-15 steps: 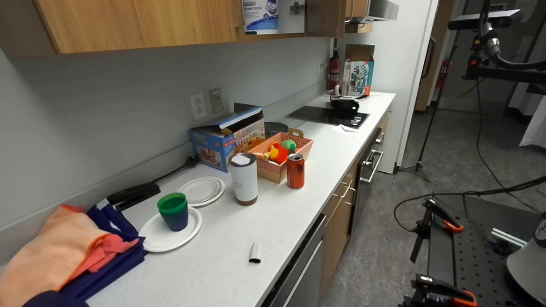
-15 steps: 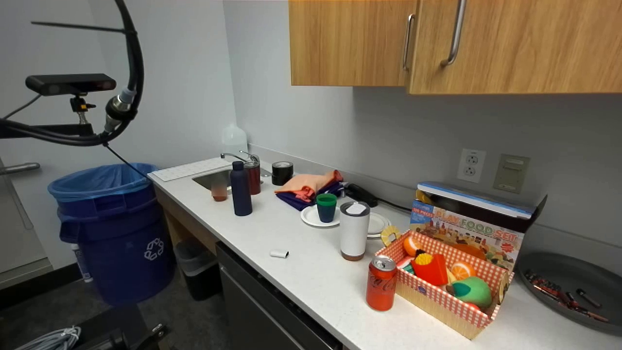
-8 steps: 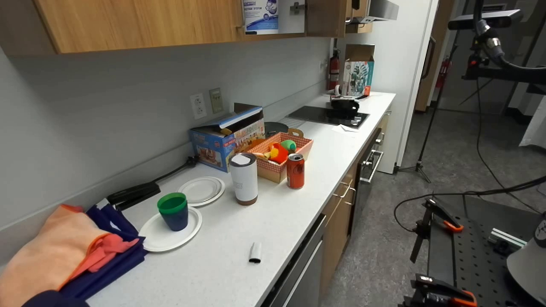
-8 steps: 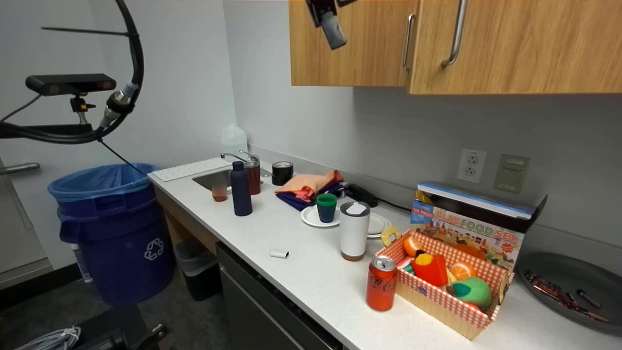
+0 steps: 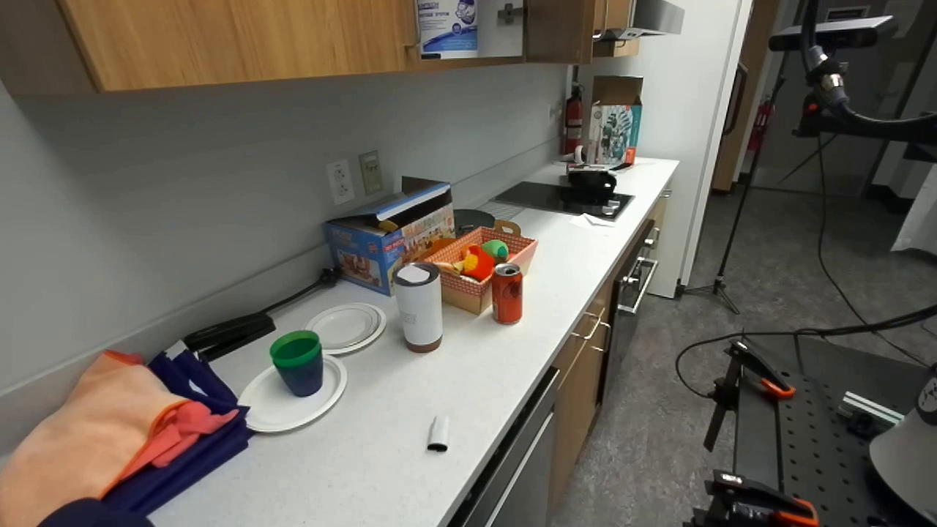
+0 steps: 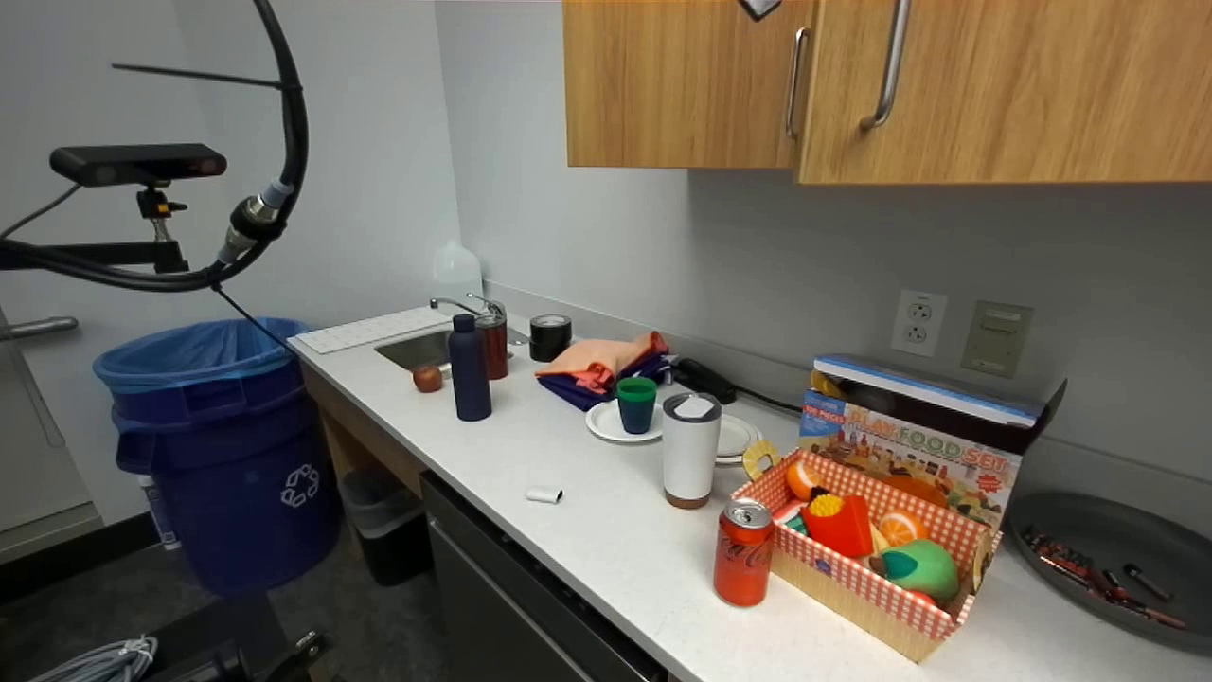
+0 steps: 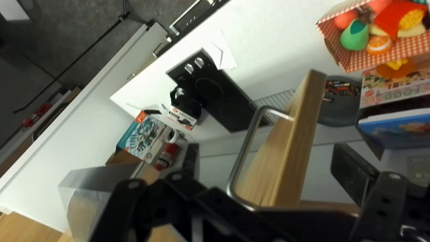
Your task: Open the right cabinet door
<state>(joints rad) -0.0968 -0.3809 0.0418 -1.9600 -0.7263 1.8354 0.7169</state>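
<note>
Rising to the top edge in an exterior view, a grey fingertip (image 6: pixel 759 8) barely shows; the black gripper (image 7: pixel 267 156) holds its jaws wide, the flat light-brown wooden right cabinet door (image 7: pixel 285 158) and silver bar handle (image 7: pixel 244 148) appearing between them. Already ajar, the door likely needs swinging wider.

In an exterior view I've got the right cabinet door (image 5: pixel 558 33) standing open, a box (image 5: pixel 448 29) inside the cabinet (image 5: pixel 500 44), and a white tumbler (image 5: pixel 419 311) and red can (image 5: pixel 507 295) upright on the worktop (image 5: pixel 351 476).
</note>
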